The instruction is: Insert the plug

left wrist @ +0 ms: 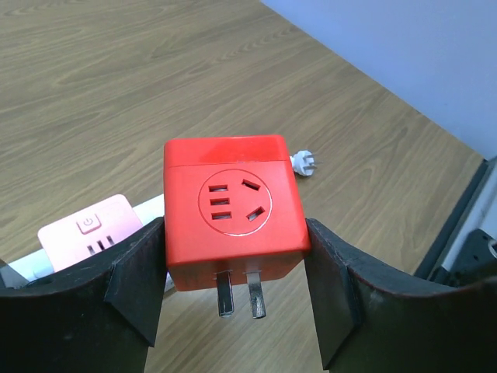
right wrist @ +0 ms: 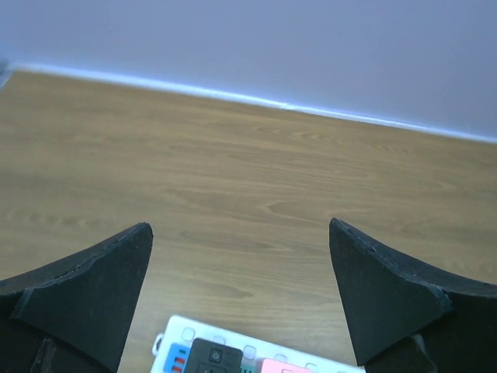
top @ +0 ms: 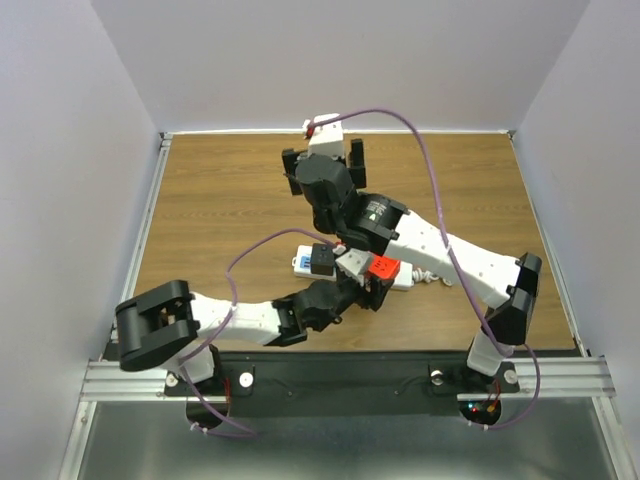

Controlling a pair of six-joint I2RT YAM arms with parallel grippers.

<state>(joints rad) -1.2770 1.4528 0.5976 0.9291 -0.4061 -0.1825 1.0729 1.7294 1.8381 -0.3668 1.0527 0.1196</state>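
My left gripper [left wrist: 233,233] is shut on a red cube plug adapter [left wrist: 231,221] and holds it by its two sides. Its two metal prongs [left wrist: 239,294] stick out bare on the near side, above the wooden table. In the top view the red cube [top: 384,268] is over the right part of the white power strip [top: 405,277]. The strip [left wrist: 149,208] carries a pink plug [left wrist: 88,231] just left of the cube. My right gripper [right wrist: 239,229] is open and empty, raised beyond the strip [right wrist: 233,343], and it also shows in the top view [top: 325,160].
A black plug [right wrist: 213,359] and a blue one [right wrist: 175,362] sit on the strip beside the pink plug. The strip's own white cord plug [left wrist: 305,163] lies on the table behind the cube. White walls enclose the wooden table [top: 220,200] on three sides.
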